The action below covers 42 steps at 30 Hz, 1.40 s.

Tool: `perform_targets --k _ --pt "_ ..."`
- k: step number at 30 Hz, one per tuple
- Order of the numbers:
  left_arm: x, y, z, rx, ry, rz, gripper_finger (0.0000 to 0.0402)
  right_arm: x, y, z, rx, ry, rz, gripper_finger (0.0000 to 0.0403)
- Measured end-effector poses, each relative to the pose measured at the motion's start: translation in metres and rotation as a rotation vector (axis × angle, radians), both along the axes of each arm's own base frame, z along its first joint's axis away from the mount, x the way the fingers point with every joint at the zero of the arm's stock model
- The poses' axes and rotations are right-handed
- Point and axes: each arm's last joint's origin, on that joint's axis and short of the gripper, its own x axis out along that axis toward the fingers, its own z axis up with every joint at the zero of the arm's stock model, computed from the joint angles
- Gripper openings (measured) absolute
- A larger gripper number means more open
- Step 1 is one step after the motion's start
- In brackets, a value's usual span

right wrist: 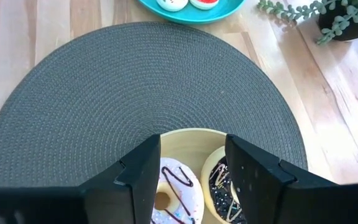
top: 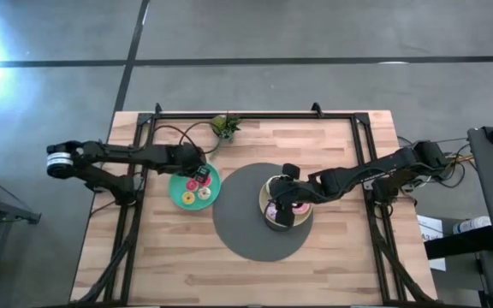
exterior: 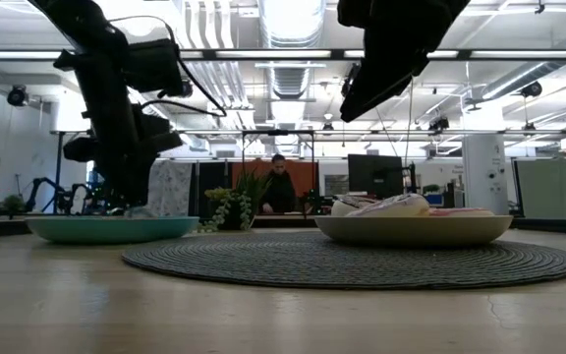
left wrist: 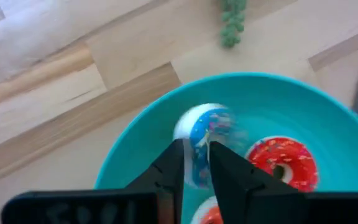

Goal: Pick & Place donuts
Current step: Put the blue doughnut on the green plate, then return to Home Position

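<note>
My left gripper (left wrist: 196,152) points down over the teal plate (left wrist: 278,99), at its far-left part in the high view (top: 197,175). A tiny blue-iced donut (left wrist: 204,130) shows on edge and blurred at its fingertips, which stand a little apart. A red-iced donut (left wrist: 283,162) and another (left wrist: 207,214) lie flat in the plate. My right gripper (right wrist: 191,155) hangs open, well above the pale-yellow plate (right wrist: 185,134). That plate holds a pale donut with brown lines (right wrist: 173,186) and a brown one (right wrist: 225,186). My left gripper comes at the blue donut from above, slanting down. Its two fingers (left wrist: 173,165) stand on either side of the donut's near edge (left wrist: 197,171). The donut is blurred above the plate's floor, and I cannot tell whether the fingers touch it.
The yellow plate rests on a round dark woven mat (top: 238,222) at the table's middle, with the teal plate (top: 182,198) just left of it. A little green plant (top: 225,126) stands at the far edge. Black frame rails run along the table's left, right and far sides.
</note>
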Motion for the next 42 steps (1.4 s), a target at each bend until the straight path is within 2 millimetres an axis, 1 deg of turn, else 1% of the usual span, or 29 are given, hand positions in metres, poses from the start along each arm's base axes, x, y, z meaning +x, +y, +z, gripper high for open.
perform_targets --k 2,5,10,12,14,18,20,22,25,27,29,32,35,36,39,42 --pt "-0.001 0.000 0.003 0.005 -0.016 0.001 0.0064 0.000 0.000 0.000 -0.001 -0.001 0.001 0.0171" --pt "-0.003 -0.001 0.002 0.001 0.002 0.002 0.0078 0.000 0.000 0.000 -0.008 0.001 0.009 0.0171" --pt "-0.004 -0.002 0.003 -0.018 0.003 0.008 0.0090 0.000 0.000 0.000 -0.014 0.003 0.017 0.0171" --pt "-0.002 -0.005 0.013 -0.007 -0.041 -0.018 0.0091 0.000 0.000 0.000 -0.013 0.003 0.017 0.0171" --pt "0.000 -0.012 0.029 0.024 -0.100 -0.097 0.0092 0.000 0.000 0.000 -0.008 0.003 0.020 0.0171" --pt "-0.002 -0.036 0.059 0.079 -0.270 -0.211 0.0092 -0.001 0.000 0.001 0.022 -0.002 0.016 0.0171" --pt "-0.007 -0.049 0.065 0.092 -0.358 -0.226 0.0092 -0.008 -0.001 0.002 0.031 0.000 0.005 0.0168" --pt "-0.011 -0.061 0.066 0.081 -0.446 -0.218 0.0092 -0.020 -0.003 0.002 0.042 -0.010 -0.004 0.0161" --pt "-0.016 -0.075 0.065 0.040 -0.551 -0.229 0.0092 -0.046 -0.011 0.001 0.086 -0.041 -0.053 0.0146" --pt "-0.021 -0.081 0.064 0.029 -0.573 -0.263 0.0092 -0.064 -0.018 -0.001 0.118 -0.069 -0.098 0.0137" --pt "-0.025 -0.083 0.064 0.025 -0.564 -0.280 0.0092 -0.080 -0.025 0.002 0.149 -0.112 -0.144 0.0130" --pt "-0.029 -0.083 0.068 0.002 -0.595 -0.279 0.0092 -0.102 -0.031 0.014 0.171 -0.174 -0.181 0.0123" --pt "-0.032 -0.086 0.073 -0.115 -0.664 -0.238 0.0092 -0.121 -0.034 0.029 0.201 -0.241 -0.203 0.0119" --pt "-0.031 -0.087 0.076 -0.119 -0.693 -0.263 0.0092 -0.127 -0.035 0.035 0.221 -0.281 -0.217 0.0118" --pt "-0.024 -0.092 0.092 0.002 -0.818 -0.443 0.0092 -0.144 -0.039 0.051 0.266 -0.384 -0.237 0.0113" --pt "-0.018 -0.090 0.108 0.168 -0.937 -0.542 0.0092 -0.160 -0.041 0.062 0.235 -0.452 -0.185 0.0111"
